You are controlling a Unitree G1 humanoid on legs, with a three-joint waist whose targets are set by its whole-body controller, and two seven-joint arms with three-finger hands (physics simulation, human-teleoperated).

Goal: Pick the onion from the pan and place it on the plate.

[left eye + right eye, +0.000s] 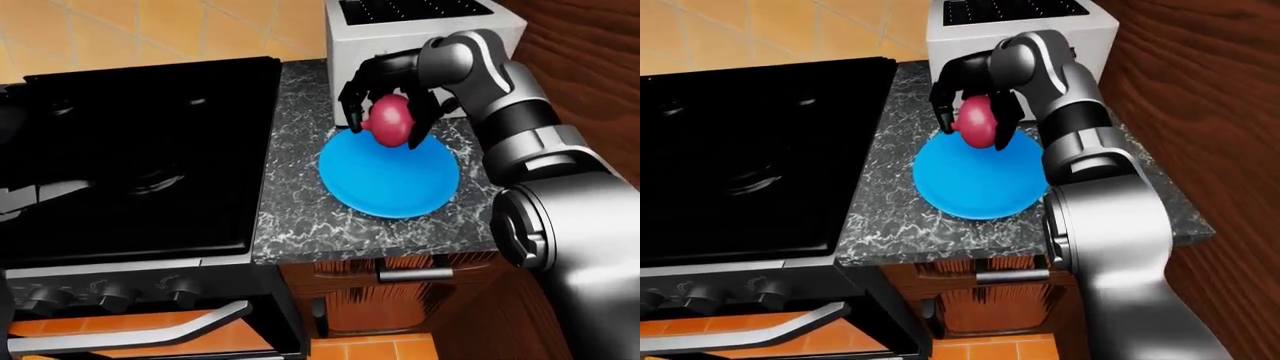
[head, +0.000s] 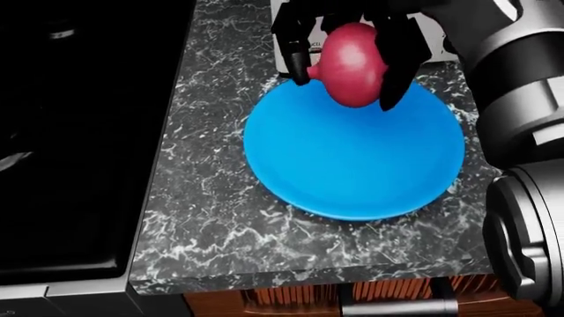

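The right hand [image 2: 348, 56] reaches in from the right of the head view and holds the onion [image 2: 351, 63] — black fingers [image 2: 397, 66] closed round its sides, one on the view's left, one on the right. The onion sits inside that grip, over the top edge of the blue plate [image 2: 352, 158]; whether it touches the plate cannot be told. The plate lies on the marbled counter [image 2: 207, 198], just right of the black stove [image 1: 130, 150]. A white toaster [image 1: 420, 30] stands just above the plate — behind the hand. The left hand is out of view.
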